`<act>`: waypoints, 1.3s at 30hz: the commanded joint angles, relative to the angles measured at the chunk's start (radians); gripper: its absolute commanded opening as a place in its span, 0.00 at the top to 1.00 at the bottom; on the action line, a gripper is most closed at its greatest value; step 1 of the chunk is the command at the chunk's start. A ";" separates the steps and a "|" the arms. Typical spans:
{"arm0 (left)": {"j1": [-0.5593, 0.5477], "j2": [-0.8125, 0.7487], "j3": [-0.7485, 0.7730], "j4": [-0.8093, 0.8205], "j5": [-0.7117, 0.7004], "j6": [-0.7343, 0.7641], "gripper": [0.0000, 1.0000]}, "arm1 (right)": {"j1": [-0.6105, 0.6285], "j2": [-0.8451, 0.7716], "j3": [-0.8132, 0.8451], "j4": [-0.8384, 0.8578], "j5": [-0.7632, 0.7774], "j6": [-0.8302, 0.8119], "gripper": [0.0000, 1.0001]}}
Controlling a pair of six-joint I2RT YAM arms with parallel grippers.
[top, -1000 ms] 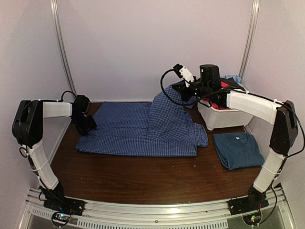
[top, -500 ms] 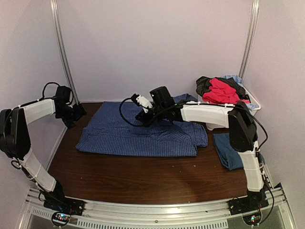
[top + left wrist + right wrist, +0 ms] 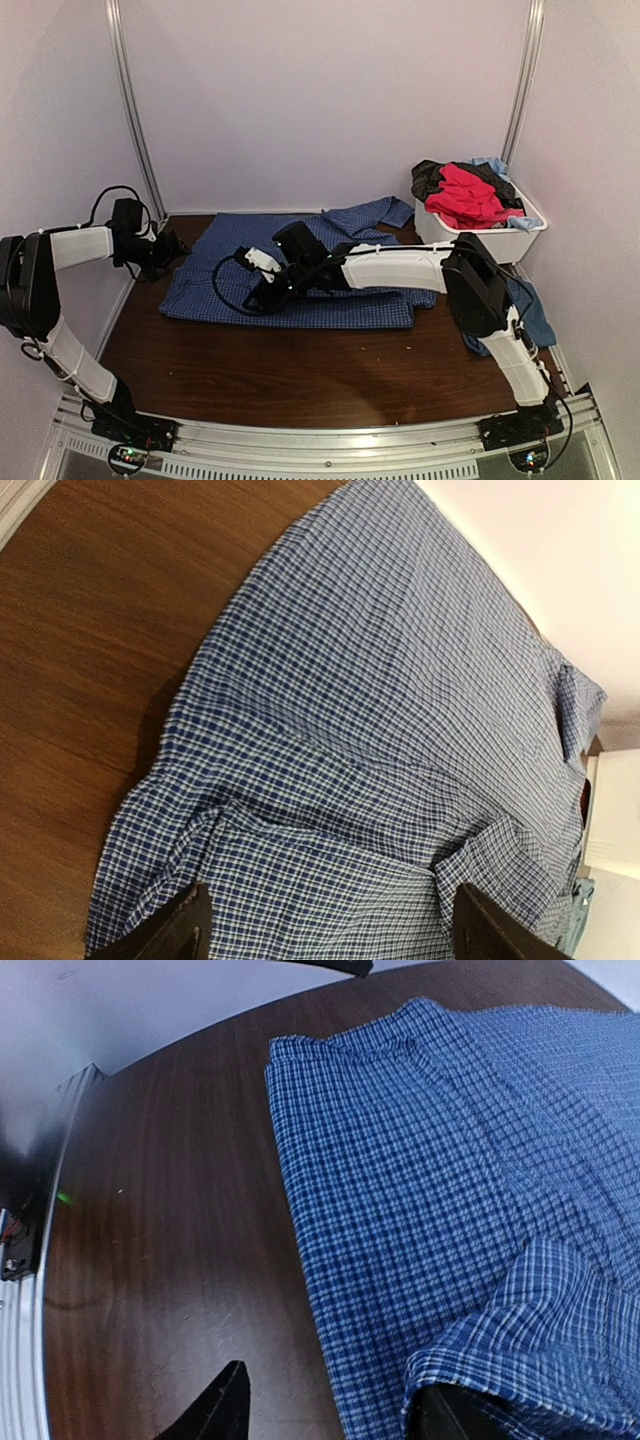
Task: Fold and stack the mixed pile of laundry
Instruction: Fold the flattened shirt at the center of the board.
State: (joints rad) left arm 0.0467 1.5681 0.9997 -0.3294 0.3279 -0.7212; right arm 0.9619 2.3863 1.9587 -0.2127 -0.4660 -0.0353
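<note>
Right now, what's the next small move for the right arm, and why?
Probably ease the right claw out from under the cloth. Its jaws stand open, but the folded-over flap of the check shirt still hangs over one finger, so the fold isn't fully laid; a straight lift could drag it open.

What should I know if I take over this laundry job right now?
Left gripper: open, at the checked shirt's left edge.
Right gripper: open, low over the shirt's near-left part.
Shirt: on the table, partly folded, one sleeve lying toward the white bin.
Done: dark-blue T-shirt folded, at the table's right.
Left: finish and stack the shirt, then the red, black and light-blue clothes in the bin.
</note>
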 commanded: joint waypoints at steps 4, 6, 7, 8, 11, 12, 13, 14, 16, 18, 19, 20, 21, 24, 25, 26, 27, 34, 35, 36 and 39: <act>-0.043 -0.013 0.048 0.071 0.086 0.169 0.20 | -0.064 -0.328 -0.295 0.046 -0.181 -0.006 0.32; -0.114 0.013 0.096 0.034 0.067 0.217 0.20 | -0.108 -0.394 -0.374 0.065 -0.237 0.010 0.24; -0.142 0.026 0.120 0.020 0.057 0.236 0.21 | -0.130 -0.421 -0.411 0.070 -0.255 0.018 0.23; -0.171 0.042 0.147 0.002 0.042 0.255 0.21 | -0.151 -0.441 -0.441 0.069 -0.287 0.021 0.22; -0.248 0.107 0.243 -0.043 0.000 0.301 0.21 | -0.219 -0.481 -0.541 0.115 -0.353 0.077 0.26; -0.269 0.130 0.272 -0.053 -0.001 0.306 0.22 | -0.237 -0.493 -0.574 0.157 -0.370 0.112 0.26; -0.287 0.155 0.298 -0.067 -0.005 0.310 0.22 | -0.254 -0.499 -0.597 0.189 -0.369 0.151 0.27; -0.299 0.176 0.321 -0.083 -0.011 0.308 0.23 | -0.269 -0.498 -0.605 0.207 -0.348 0.194 0.29; -0.309 0.188 0.324 -0.081 -0.029 0.283 0.23 | -0.284 -0.468 -0.555 0.171 -0.276 0.262 0.35; -0.308 0.172 0.296 -0.065 -0.055 0.259 0.23 | -0.285 -0.408 -0.459 0.089 -0.208 0.332 0.37; -0.308 0.163 0.283 -0.060 -0.062 0.253 0.23 | -0.283 -0.378 -0.426 0.089 -0.222 0.381 0.38; -0.308 0.154 0.274 -0.059 -0.066 0.248 0.23 | -0.279 -0.350 -0.401 0.105 -0.242 0.437 0.38; -0.308 0.144 0.263 -0.059 -0.072 0.243 0.23 | -0.275 -0.327 -0.381 0.127 -0.246 0.494 0.38; -0.308 0.111 0.232 -0.059 -0.105 0.235 0.21 | -0.270 -0.245 -0.311 0.137 -0.253 0.644 0.36; -0.308 0.097 0.222 -0.060 -0.116 0.234 0.21 | -0.268 -0.217 -0.282 0.125 -0.251 0.672 0.35; -0.308 0.086 0.213 -0.059 -0.124 0.233 0.21 | -0.266 -0.190 -0.249 0.104 -0.248 0.688 0.35; -0.308 0.077 0.207 -0.060 -0.132 0.232 0.20 | -0.261 -0.162 -0.212 0.066 -0.239 0.694 0.34; -0.305 0.046 0.189 -0.053 -0.153 0.230 0.19 | -0.236 -0.024 -0.049 -0.039 -0.217 0.727 0.41; -0.304 0.046 0.187 -0.053 -0.157 0.229 0.19 | -0.234 -0.009 -0.038 -0.044 -0.217 0.734 0.42; -0.303 0.046 0.184 -0.051 -0.158 0.229 0.19 | -0.233 0.004 -0.029 -0.048 -0.217 0.741 0.43; -0.301 0.041 0.168 -0.033 -0.155 0.222 0.19 | -0.229 0.032 -0.015 -0.064 -0.201 0.751 0.44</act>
State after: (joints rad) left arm -0.2626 1.6360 1.1946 -0.4030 0.1890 -0.4854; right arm 0.7235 2.3833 1.9030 -0.2379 -0.6968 0.6754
